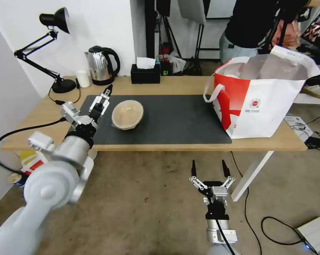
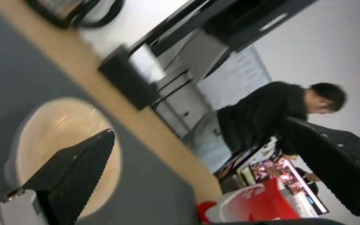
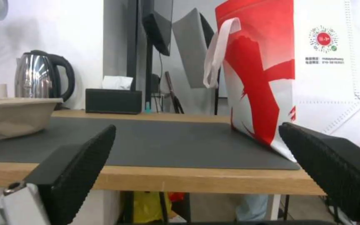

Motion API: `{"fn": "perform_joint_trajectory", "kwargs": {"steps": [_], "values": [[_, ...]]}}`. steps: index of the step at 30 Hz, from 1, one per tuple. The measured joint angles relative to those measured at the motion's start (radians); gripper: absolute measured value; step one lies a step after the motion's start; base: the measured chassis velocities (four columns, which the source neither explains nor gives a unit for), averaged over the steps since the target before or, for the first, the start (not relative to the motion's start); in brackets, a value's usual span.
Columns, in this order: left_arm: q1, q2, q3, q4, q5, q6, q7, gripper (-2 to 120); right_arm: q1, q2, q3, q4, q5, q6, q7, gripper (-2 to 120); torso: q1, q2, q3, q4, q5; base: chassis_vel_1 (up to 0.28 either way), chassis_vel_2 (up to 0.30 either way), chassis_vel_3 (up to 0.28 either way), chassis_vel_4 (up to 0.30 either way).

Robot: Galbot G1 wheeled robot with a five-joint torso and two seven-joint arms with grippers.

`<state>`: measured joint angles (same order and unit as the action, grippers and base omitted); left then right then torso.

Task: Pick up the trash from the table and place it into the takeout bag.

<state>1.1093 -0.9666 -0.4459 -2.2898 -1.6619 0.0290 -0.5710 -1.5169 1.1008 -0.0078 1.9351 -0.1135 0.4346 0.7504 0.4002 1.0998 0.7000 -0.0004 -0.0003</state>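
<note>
Now the left hand (image 1: 104, 100), fingers spread, hovers just beside the beige bowl (image 1: 127, 114) on the tabletop (image 1: 188, 86); it should straddle the rim squarely, while the right hand (image 1: 209, 170) waits spread below.

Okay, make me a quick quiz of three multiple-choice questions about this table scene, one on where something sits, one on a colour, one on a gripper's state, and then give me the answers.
1. Where does the beige plastic-wrapped bowl sit?
A. on the dark grey mat
B. inside the takeout bag
C. on the floor

2. What colour is the bag's side panel?
A. blue
B. red
C. green

3. How is the right gripper?
A. shut on the bowl
B. open, below the table edge
C. inside the bag

Answers: 1 A, the bowl rests on the mat beside the left gripper. 2 B, the panel facing the bowl is red. 3 B, its fingers stand spread over the floor, holding nothing.
</note>
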Motion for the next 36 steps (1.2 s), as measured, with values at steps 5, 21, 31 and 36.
{"fn": "perform_joint_trajectory", "kwargs": {"steps": [5, 21, 31, 36], "values": [[-0.006, -0.003, -0.001, 0.008, -0.014, 0.010, -0.009, 100, 0.000, 0.000, 0.000, 0.000, 0.000, 0.000, 0.000, 100, 0.000, 0.000, 0.000, 0.0005, 0.0003, 0.000, 0.000, 0.000, 0.000], [0.053, 0.082, -0.104, -0.037, 0.091, 0.069, -0.253, 100, 0.000, 0.000, 0.000, 0.000, 0.000, 0.000, 0.000, 100, 0.000, 0.000, 0.000, 0.0002, 0.0002, 0.000, 0.000, 0.000, 0.000], [0.050, 0.096, -0.102, -0.032, 0.095, 0.070, -0.259, 100, 0.000, 0.000, 0.000, 0.000, 0.000, 0.000, 0.000, 100, 0.000, 0.000, 0.000, 0.0004, 0.0003, 0.000, 0.000, 0.000, 0.000], [0.034, 0.087, -0.080, -0.019, 0.078, 0.076, -0.261, 100, 0.000, 0.000, 0.000, 0.000, 0.000, 0.000, 0.000, 100, 0.000, 0.000, 0.000, 0.0003, 0.0003, 0.000, 0.000, 0.000, 0.000]]}}
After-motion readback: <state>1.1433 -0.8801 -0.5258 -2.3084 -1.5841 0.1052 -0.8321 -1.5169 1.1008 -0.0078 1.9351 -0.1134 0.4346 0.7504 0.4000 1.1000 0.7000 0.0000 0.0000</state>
